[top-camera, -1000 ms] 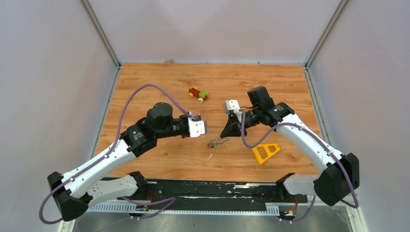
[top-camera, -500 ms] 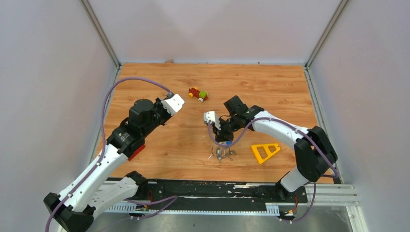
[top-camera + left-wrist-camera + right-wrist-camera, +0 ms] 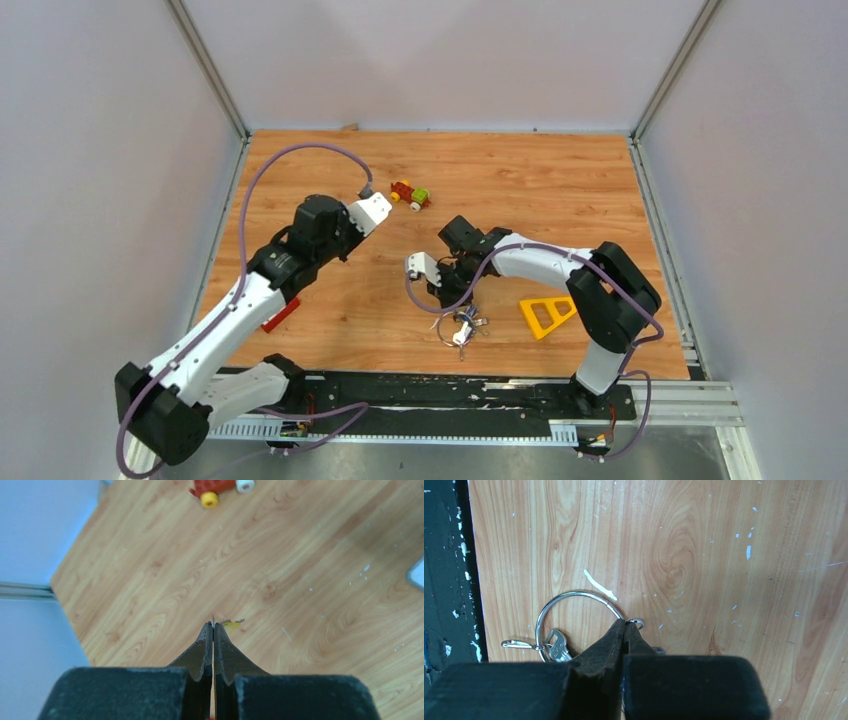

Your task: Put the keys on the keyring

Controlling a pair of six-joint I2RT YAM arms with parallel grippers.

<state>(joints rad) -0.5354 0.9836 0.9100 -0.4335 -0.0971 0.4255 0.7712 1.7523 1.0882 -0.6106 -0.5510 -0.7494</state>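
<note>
The keyring [image 3: 574, 594], a thin silver wire loop, lies over the wooden table [image 3: 724, 555]. Several keys and a small clasp [image 3: 516, 643] hang on it. My right gripper [image 3: 625, 623] is shut on the ring's edge, beside a tiny ring [image 3: 638, 622]. From above, the keys [image 3: 462, 326] bunch just below the right gripper [image 3: 447, 300], near the table's front. My left gripper [image 3: 213, 626] is shut and raised at the left [image 3: 378, 208]. Its empty tips show next to a pale yellow tag [image 3: 231, 625].
A red-green-yellow toy car [image 3: 410, 194] stands at mid-table, far side, also at the top of the left wrist view [image 3: 212, 487]. A yellow plastic triangle [image 3: 548, 314] lies right of the keys. The black front rail [image 3: 450, 390] runs close by the keyring [image 3: 444, 580].
The left arm pulled back from the centre and sank toward the toy car. The right gripper swung down and left over the keyring, and the key bunch shifted toward the table's front.
</note>
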